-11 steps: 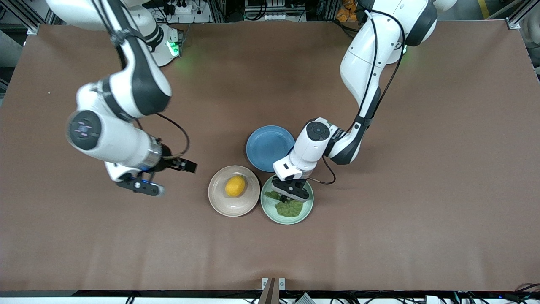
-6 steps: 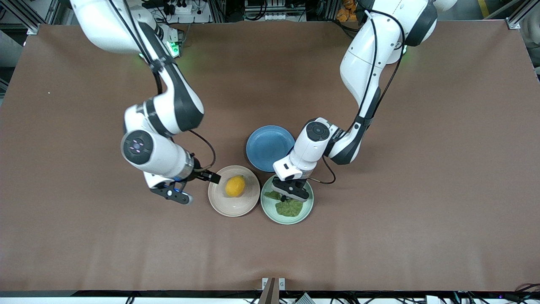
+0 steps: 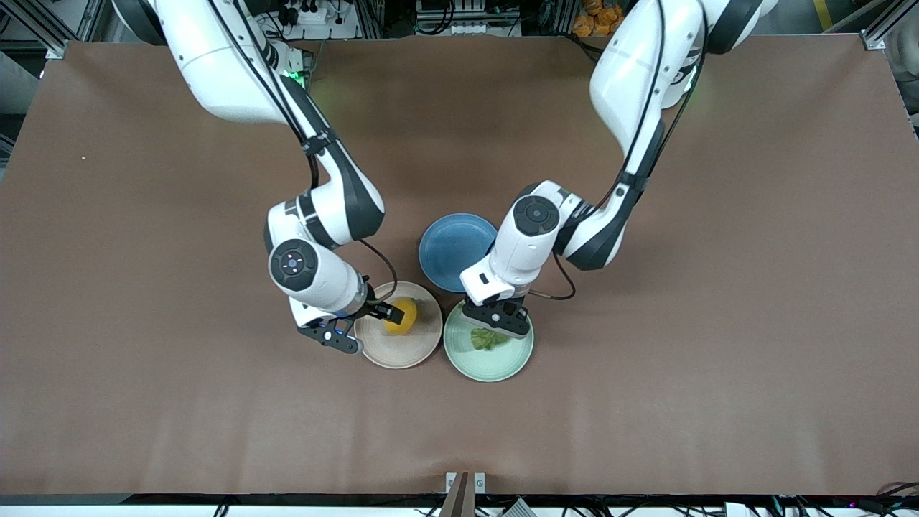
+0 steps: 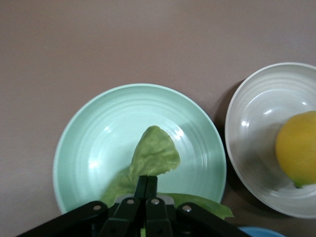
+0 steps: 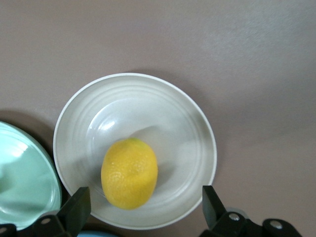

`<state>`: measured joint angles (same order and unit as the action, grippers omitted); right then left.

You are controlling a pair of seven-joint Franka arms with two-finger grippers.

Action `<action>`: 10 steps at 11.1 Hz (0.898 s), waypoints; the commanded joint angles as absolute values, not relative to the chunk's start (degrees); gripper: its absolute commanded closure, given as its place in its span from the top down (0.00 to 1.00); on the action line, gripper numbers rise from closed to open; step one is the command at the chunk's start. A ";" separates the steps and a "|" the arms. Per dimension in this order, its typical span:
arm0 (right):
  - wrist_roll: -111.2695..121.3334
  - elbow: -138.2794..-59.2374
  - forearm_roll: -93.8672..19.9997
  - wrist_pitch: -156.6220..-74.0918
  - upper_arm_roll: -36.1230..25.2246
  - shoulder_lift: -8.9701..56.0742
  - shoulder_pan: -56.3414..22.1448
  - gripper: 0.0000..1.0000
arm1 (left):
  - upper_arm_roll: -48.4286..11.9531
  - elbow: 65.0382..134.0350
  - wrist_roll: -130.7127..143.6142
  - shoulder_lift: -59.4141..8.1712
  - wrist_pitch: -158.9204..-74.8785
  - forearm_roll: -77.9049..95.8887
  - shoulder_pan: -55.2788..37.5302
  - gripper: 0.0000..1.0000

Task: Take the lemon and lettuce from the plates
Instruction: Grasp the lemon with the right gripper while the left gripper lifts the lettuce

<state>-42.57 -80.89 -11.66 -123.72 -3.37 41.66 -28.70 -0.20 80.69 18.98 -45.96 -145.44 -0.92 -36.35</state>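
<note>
The yellow-orange lemon lies in the beige-pink plate. My right gripper hangs open over this plate. In the right wrist view its fingers stand either side of the lemon, above the plate, and do not touch it. My left gripper is shut on the green lettuce over the mint green plate. In the left wrist view the shut gripper pinches the leaf near its middle, which droops over the mint plate.
An empty blue plate sits beside both plates, farther from the front camera and partly under the left arm's wrist. The two task plates nearly touch. Brown table spreads wide on all sides.
My right arm has swung in from the right arm's end of the table to over the beige-pink plate. My left gripper has risen a little and the lettuce is bunched up under it.
</note>
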 commanded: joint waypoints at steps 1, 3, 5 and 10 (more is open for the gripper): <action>-45.52 -79.89 -12.66 -127.08 -3.69 44.38 -30.14 1.00 | 0.26 82.44 20.57 -38.52 -136.96 -1.76 -34.73 0.00; -46.58 -79.89 -12.66 -129.71 -3.69 46.05 -30.67 1.00 | -0.26 82.44 19.17 -34.73 -131.34 -1.58 -30.96 0.00; -47.37 -79.89 -12.66 -132.52 -3.69 47.89 -31.37 1.00 | -1.14 82.53 13.22 -31.65 -124.67 -1.15 -25.34 0.00; -47.81 -79.80 -12.57 -135.61 -3.78 50.71 -32.43 1.00 | -1.05 82.88 -9.12 -31.20 -116.72 -1.23 -10.74 0.00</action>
